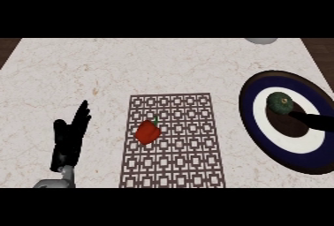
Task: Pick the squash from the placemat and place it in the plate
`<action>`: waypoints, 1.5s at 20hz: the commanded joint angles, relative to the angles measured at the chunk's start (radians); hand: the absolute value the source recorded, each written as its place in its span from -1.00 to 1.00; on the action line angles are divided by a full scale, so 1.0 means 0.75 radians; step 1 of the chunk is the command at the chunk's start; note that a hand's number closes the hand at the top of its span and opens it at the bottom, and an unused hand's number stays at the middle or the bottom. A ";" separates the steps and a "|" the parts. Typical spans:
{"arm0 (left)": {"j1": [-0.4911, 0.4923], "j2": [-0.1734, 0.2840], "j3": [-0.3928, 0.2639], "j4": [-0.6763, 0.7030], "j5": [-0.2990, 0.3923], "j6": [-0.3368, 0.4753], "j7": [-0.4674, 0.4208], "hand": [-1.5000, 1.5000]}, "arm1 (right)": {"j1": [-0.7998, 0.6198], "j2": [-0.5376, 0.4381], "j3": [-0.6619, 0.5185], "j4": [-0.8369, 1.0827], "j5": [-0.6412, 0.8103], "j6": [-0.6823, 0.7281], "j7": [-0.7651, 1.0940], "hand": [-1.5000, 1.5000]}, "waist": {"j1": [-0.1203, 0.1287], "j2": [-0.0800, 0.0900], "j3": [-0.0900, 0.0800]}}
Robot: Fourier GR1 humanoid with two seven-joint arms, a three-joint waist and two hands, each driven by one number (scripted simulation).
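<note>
The round dark-green squash already lies in the dark-blue and white round plate. The right hand touches it; whether gripping cannot be told. The left hand rests open.

Red pepper with green stem, lying on patterned mat; pale marble counter; grey rounded object at far edge.

- Even, soft light covers the pale marbled counter top, without glare.
- Faint shadow under the small red pepper.
- Far corners look darker.
</note>
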 commanded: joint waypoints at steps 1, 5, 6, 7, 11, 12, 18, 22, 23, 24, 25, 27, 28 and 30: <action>0.112 -0.039 -0.071 -0.135 -0.052 0.037 0.020 0.00 | 0.105 -0.033 -0.129 0.099 -0.189 0.053 -0.209 -1.00 | 0.021 0.004 0.000; -0.052 0.017 0.038 0.040 0.020 -0.059 0.011 0.00 | 0.152 -0.065 -0.115 -0.039 -0.307 0.184 -0.135 -1.00 | 0.012 0.005 -0.001; 0.017 -0.031 -0.007 -0.069 -0.022 0.004 0.043 0.00 | 0.160 -0.074 -0.117 0.067 -0.301 0.168 -0.225 -1.00 | 0.018 0.005 -0.001; -0.057 -0.019 0.036 0.119 -0.023 -0.016 -0.081 0.00 | 0.188 -0.026 -0.080 -0.082 -0.306 0.159 -0.152 -1.00 | 0.013 0.006 -0.002; -0.048 -0.040 0.020 0.038 -0.051 -0.009 0.002 0.00 | 0.153 -0.099 -0.072 0.113 -0.308 0.126 -0.311 -1.00 | 0.019 0.006 -0.001; -0.009 0.000 0.061 0.055 0.005 -0.068 -0.060 0.00 | 0.165 -0.099 -0.086 0.212 -0.295 0.124 -0.435 -1.00 | 0.021 0.007 -0.001; -0.028 -0.056 0.031 0.035 -0.052 -0.032 -0.029 0.00 | 0.190 -0.064 -0.010 0.156 -0.227 0.004 -0.351 -1.00 | 0.020 0.006 -0.001; -0.049 -0.029 0.073 0.087 -0.026 -0.064 -0.059 0.00 | 0.127 -0.129 -0.037 0.343 -0.165 -0.075 -0.415 -1.00 | 0.022 0.008 -0.001; -0.010 -0.053 0.037 -0.008 -0.059 -0.044 -0.012 0.00 | 0.159 -0.103 -0.021 0.293 -0.204 -0.087 -0.412 -1.00 | 0.021 0.006 -0.001; 0.088 -0.042 0.013 -0.193 -0.035 -0.066 0.095 0.00 | 0.211 -0.066 -0.005 0.224 -0.185 -0.093 -0.376 -1.00 | 0.023 0.004 -0.001; -0.040 -0.037 0.081 0.065 -0.034 -0.068 -0.040 0.00 | 0.165 -0.129 -0.013 0.252 -0.214 -0.060 -0.338 -1.00 | 0.019 0.006 -0.001; -0.020 -0.035 0.072 0.029 -0.050 -0.066 -0.033 0.00 | 0.122 -0.135 -0.002 0.309 -0.189 -0.116 -0.359 -1.00 | 0.021 0.006 -0.001; 0.063 -0.053 0.043 -0.076 -0.044 -0.071 -0.018 0.00 | 0.176 -0.127 -0.011 0.301 -0.209 -0.100 -0.377 -1.00 | 0.022 0.005 -0.001; 0.021 -0.095 0.017 0.045 -0.118 -0.005 -0.088 0.00 | 0.211 -0.109 0.003 0.232 -0.199 -0.117 -0.348 -1.00 | 0.018 0.006 -0.001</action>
